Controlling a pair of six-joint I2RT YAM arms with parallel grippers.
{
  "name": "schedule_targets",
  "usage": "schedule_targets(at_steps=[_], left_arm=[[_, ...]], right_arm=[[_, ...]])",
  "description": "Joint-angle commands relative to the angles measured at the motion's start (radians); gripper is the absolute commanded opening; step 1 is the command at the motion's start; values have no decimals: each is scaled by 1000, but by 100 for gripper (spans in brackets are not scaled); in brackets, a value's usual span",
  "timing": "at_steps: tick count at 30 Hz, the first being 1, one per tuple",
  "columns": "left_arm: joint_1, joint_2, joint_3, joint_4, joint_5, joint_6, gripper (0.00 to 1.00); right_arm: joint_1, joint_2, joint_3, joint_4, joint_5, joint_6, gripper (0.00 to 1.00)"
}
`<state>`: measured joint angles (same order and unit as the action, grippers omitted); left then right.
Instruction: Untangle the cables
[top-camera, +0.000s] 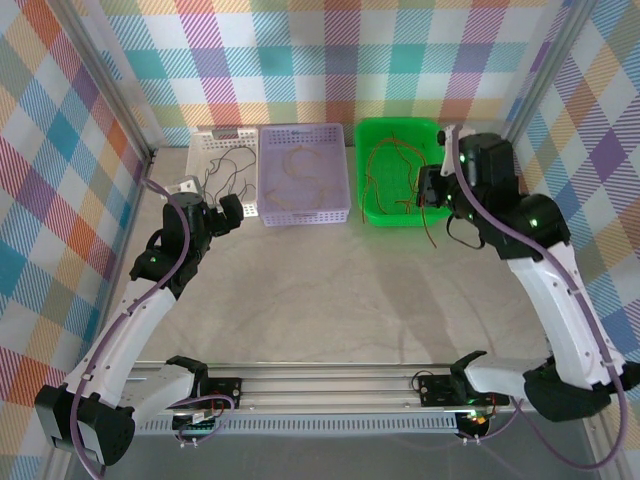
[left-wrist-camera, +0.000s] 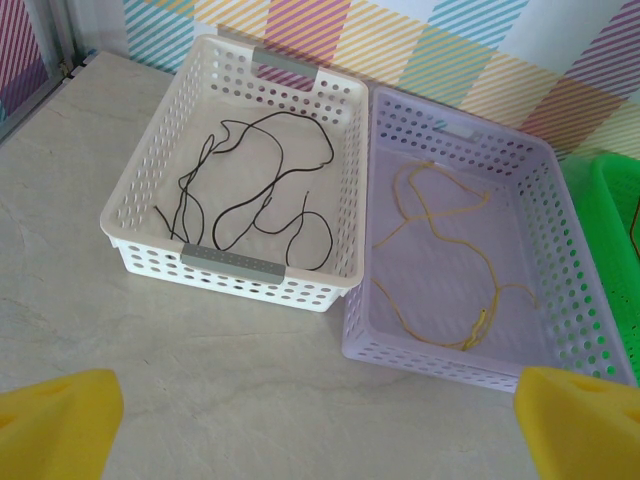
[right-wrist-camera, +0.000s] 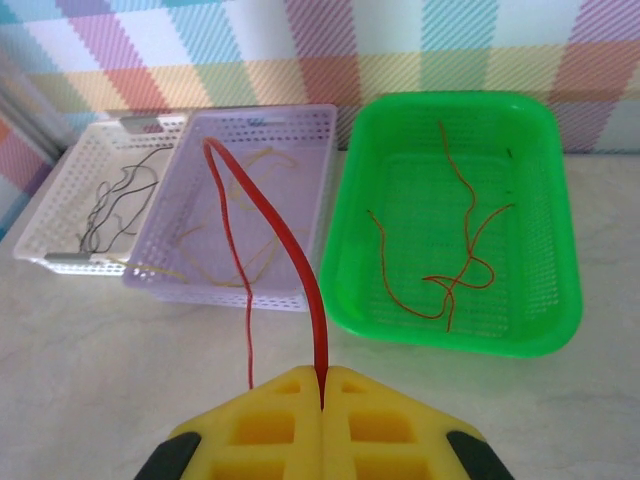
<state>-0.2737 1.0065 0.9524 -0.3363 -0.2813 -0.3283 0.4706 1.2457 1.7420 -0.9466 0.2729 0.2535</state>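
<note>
Three baskets are sitting side by side at the far edge of the counter (top-camera: 330, 290): white basket (top-camera: 215, 140) on the left, purple basket (top-camera: 305, 217) in the middle, green basket (top-camera: 395, 222) on the right. White and purple are touching along one side.

Left hand (top-camera: 222, 215) is hovering over the counter just in front of the white basket. In the left wrist view its yellow fingers (left-wrist-camera: 55, 420) are standing wide apart and holding nothing.

Black cable (left-wrist-camera: 262, 200) is lying in loose curls on the floor of the white basket (left-wrist-camera: 140, 170). Yellow cable (left-wrist-camera: 462, 232) is lying alone in the purple basket (left-wrist-camera: 430, 360), looping from the far end toward the near right corner.

Right hand (top-camera: 432, 190) is hanging over the near right part of the green basket. In the right wrist view the right hand (right-wrist-camera: 322, 385) is clamping its jaws tight on a red cable (right-wrist-camera: 290, 250). The cable is arching up out of the pinch, and its thin end is dropping back down on the left. From above, the red cable (top-camera: 430, 235) is trailing past the green basket's near rim toward the counter; cannot tell whether it is touching.

Loose red cables (right-wrist-camera: 466, 262) are lying crossed and knotted on the floor of the green basket (right-wrist-camera: 450, 340).
</note>
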Motion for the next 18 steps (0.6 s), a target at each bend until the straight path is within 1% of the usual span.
schedule_targets(at_steps=[1,4,6,9,12,18], left_arm=[[-5,-16,-12,34,-3,3,100],[-5,-14,-11,35,-1,5,100],[-7,-14,-12,36,-2,3,100],[-7,-11,-12,36,0,4,100],[-7,-9,-10,37,4,4,100],[-7,-5,-10,36,5,3,100]], right_arm=[[-62,68,50,5,-32,-4,0],[-148,134,72,24,-90,24,0],[-214,185,92,31,-151,55,0],[-266,264,135,25,-160,66,0],[-292,338,174,22,-162,77,0],[-294,492,240,0,-78,41,0]])
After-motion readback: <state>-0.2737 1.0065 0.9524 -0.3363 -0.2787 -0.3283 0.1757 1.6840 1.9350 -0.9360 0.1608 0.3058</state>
